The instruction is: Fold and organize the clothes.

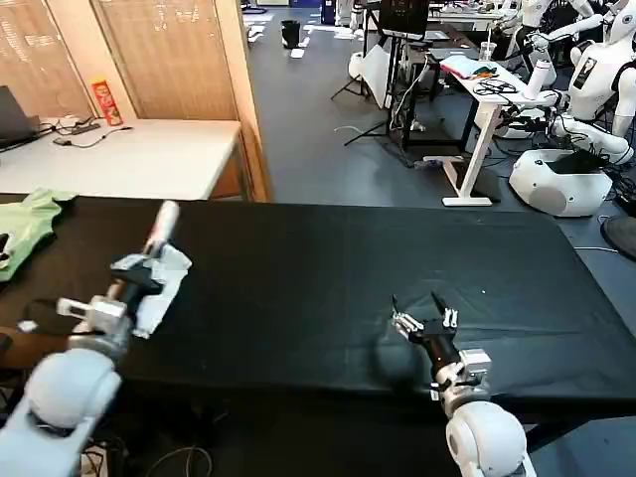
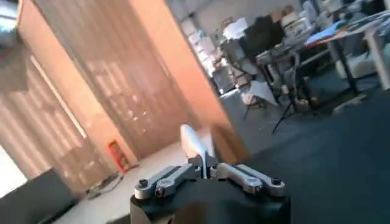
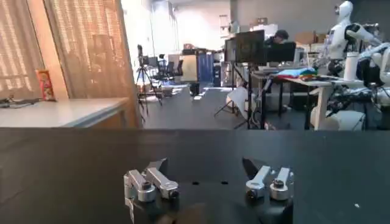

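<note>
A bunched white piece of the clothes (image 1: pixel 165 274) is held up over the left part of the black table (image 1: pixel 328 268). My left gripper (image 1: pixel 154 248) is shut on it, and a rolled end sticks up past the fingertips. In the left wrist view the white cloth (image 2: pixel 195 141) pokes out between the closed jaws of the left gripper (image 2: pixel 204 168). A bit of red print shows on it. My right gripper (image 1: pixel 423 310) rests low over the table near its front edge, open and holding nothing. In the right wrist view that gripper (image 3: pixel 207 165) has its fingers spread wide over bare black cloth.
A light green garment (image 1: pixel 25 224) lies at the table's far left edge. Behind it stands a white desk (image 1: pixel 139 159) with a red can (image 1: pixel 102 100) and cables, beside a wooden partition (image 1: pixel 179 60). Other robots (image 1: pixel 571 149) and desks stand at the back right.
</note>
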Robot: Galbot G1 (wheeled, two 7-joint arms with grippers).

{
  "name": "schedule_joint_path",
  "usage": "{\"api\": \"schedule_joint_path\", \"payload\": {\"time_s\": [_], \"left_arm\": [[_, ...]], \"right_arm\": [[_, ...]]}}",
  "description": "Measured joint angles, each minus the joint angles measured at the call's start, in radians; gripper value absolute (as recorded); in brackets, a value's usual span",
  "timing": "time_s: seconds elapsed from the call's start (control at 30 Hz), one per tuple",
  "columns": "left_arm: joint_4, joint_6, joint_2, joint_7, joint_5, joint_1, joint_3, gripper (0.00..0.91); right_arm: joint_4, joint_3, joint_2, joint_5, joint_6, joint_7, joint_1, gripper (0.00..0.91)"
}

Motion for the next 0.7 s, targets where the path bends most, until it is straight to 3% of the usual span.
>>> {"api": "schedule_joint_path", "payload": {"time_s": [0.17,0.2,0.43,0.7], "left_arm": [[0.028,0.001,-0.109,-0.026,-0.011,-0.015,0.166,0.000],[0.040,0.001,-0.136,-0.030,-0.012,-0.021,0.199,0.878],[0.054,-0.058,-0.273,0.041,0.029,-0.044,0.356,0.878],[0.040,-0.187,-0.280,0.127,0.063,-0.048,0.375,0.878]], "right_arm": [[0.009,0.000,0.001,0.003,0.000,-0.003,-0.025,0.878],[0.011,-0.003,0.001,0.006,-0.002,-0.004,-0.029,0.878],[0.022,-0.028,-0.020,0.078,-0.062,-0.027,-0.046,0.878],[0.002,-0.106,-0.038,0.164,-0.149,-0.004,-0.012,0.878]]}}
